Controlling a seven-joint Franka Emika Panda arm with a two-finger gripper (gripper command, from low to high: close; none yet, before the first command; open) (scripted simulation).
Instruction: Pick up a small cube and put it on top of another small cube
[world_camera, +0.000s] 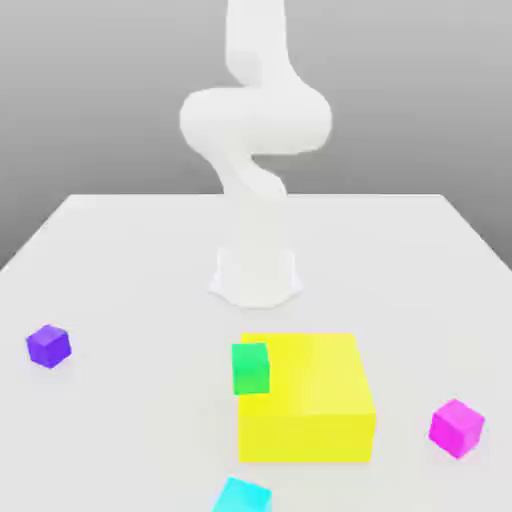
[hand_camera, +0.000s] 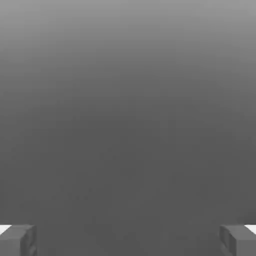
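Several small cubes lie on the white table (world_camera: 120, 260) in the exterior view. A purple cube (world_camera: 48, 345) rests at that view's left and a magenta cube (world_camera: 457, 427) at its right. A green cube (world_camera: 251, 368) overlaps the left edge of the big yellow block (world_camera: 310, 400); whether it touches the block I cannot tell. A cyan cube (world_camera: 242, 497) is cut off by the lower frame edge. In the hand view my gripper (hand_camera: 128, 240) is open, its grey fingertips (hand_camera: 18, 240) far apart with nothing between them, facing plain grey background.
The white arm (world_camera: 255, 120) rises from its base (world_camera: 256, 280) at the table's middle, behind the yellow block. The table's side edges slant outward to the exterior view's left and right sides.
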